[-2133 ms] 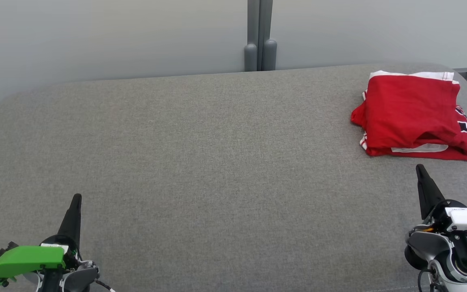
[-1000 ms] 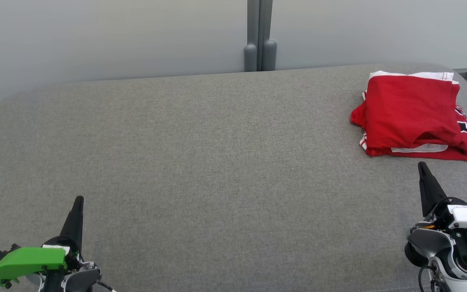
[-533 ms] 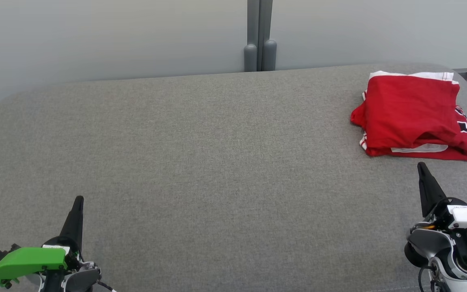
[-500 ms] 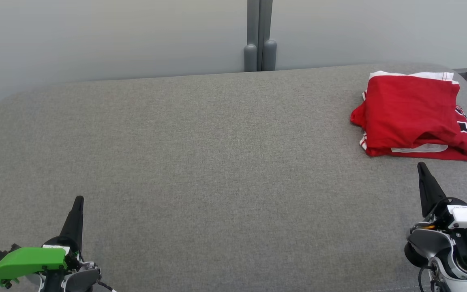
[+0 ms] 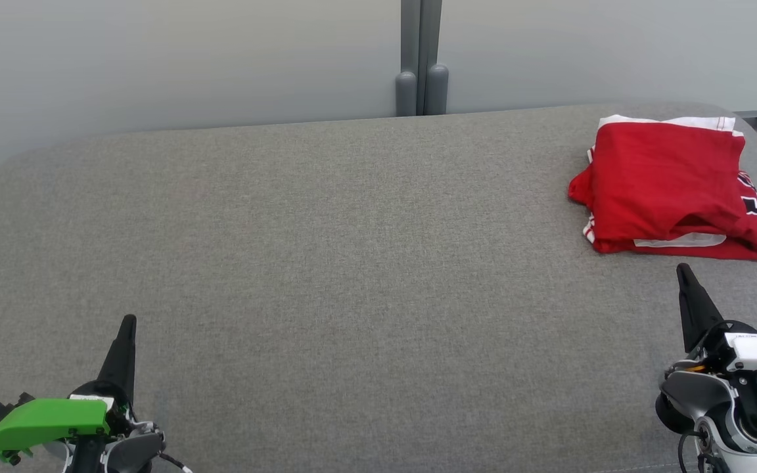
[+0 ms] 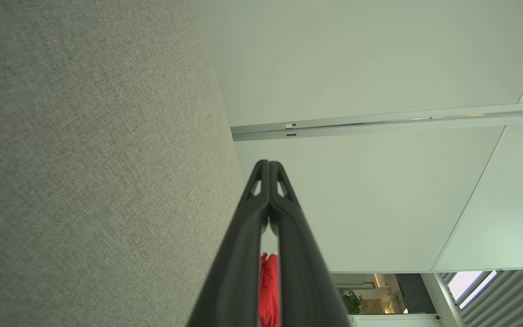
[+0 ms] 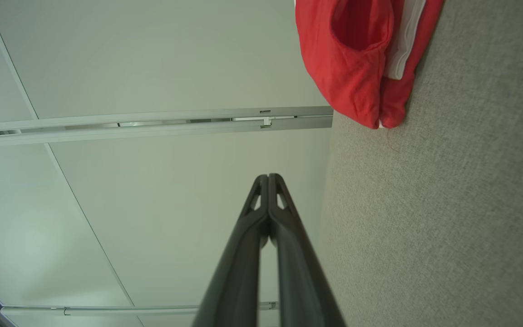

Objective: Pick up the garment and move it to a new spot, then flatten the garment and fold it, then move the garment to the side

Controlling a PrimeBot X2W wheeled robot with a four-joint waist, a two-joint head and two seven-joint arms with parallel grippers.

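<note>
The garment (image 5: 671, 187) lies folded at the pad's (image 5: 352, 263) edge, seemingly finished, so the left gripper (image 5: 127, 322) and right gripper (image 5: 683, 269) rest closed, empty.

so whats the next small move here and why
Probably open the right gripper and ease it forward to the near edge of the red jersey. Its jaws are shut and it sits just short of the folded jersey, which lies at the far right of the grey padded top; the left gripper is far off.
</note>
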